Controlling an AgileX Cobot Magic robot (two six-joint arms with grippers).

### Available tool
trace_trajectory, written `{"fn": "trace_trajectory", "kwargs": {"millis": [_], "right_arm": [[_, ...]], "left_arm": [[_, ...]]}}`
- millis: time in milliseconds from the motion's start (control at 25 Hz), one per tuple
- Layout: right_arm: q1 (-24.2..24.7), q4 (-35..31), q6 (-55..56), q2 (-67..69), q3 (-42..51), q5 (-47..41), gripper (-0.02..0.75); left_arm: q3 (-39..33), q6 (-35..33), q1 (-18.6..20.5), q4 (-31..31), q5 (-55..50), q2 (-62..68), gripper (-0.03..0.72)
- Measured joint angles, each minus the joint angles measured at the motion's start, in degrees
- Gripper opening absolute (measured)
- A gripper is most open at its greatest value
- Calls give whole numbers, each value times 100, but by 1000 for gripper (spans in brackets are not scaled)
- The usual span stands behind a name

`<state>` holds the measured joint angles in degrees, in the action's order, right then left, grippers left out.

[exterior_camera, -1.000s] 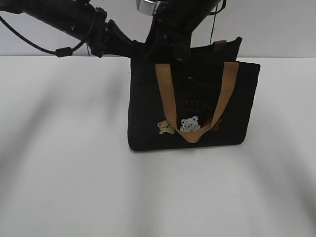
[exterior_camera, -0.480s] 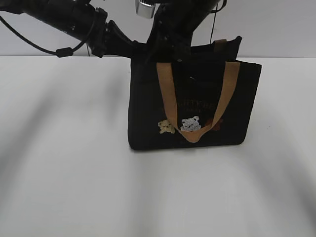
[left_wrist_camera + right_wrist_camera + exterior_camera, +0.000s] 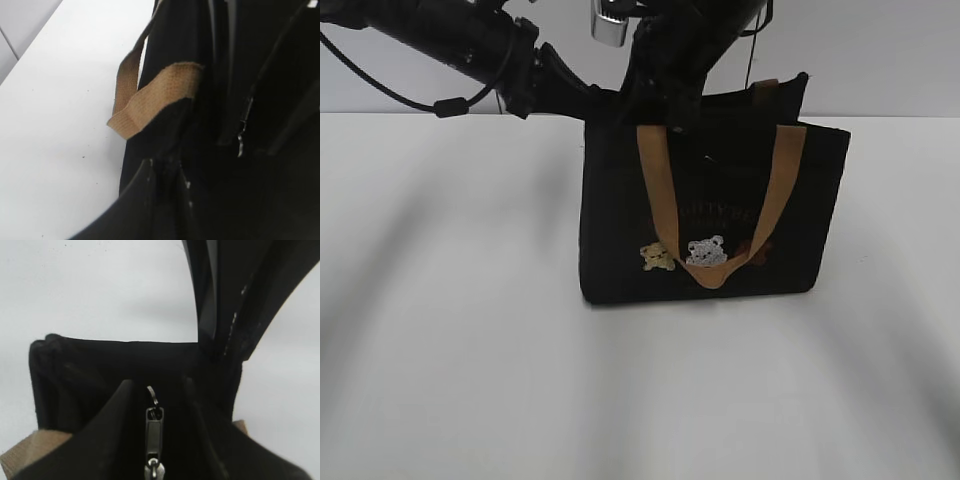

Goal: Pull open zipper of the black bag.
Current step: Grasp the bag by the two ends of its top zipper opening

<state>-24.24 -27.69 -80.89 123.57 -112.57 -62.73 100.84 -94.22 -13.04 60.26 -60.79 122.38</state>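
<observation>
The black bag point(image 3: 712, 210) is standing upright on the white counter point(image 3: 470, 380), a little right of the middle in the exterior view, with its front facing the camera. One tan handle is hanging down over that front, looping low past three small bear patches point(image 3: 704, 251) and faint reddish lettering. Both black arms are reaching in from above and behind, meeting at the bag's top edge near its left corner.

The left claw point(image 3: 167, 172) is sitting nearly clenched at the bag's corner; in the left wrist view its dark fingers point(image 3: 142, 187) are pressing against black fabric just beneath a folded tan handle, and it appears to be pinching the bag's cloth, though the dark tones are making the exact contact hard to read.

The right claw point(image 3: 155, 440) is hovering over the top of the bag, its two fingers point(image 3: 115, 430) standing partly apart on either side of the zipper point(image 3: 154, 432). The silvery metal pull tab is lying between them, pointing toward the camera along the bag's top. Whether the fingers are actually touching the tab I cannot tell; a visible gap is showing on each side in the right wrist view
</observation>
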Motion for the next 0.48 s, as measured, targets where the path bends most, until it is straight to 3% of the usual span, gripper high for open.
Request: {"fn": "trace_trajectory", "kwargs": {"millis": [200, 480], "right_arm": [[0, 71, 335, 7, 0, 0, 3], [-4, 220, 1135, -199, 0, -12, -15]], "left_arm": [[0, 0, -12, 27, -23, 0, 52], [0, 2, 3, 64, -46, 0, 52]]}}
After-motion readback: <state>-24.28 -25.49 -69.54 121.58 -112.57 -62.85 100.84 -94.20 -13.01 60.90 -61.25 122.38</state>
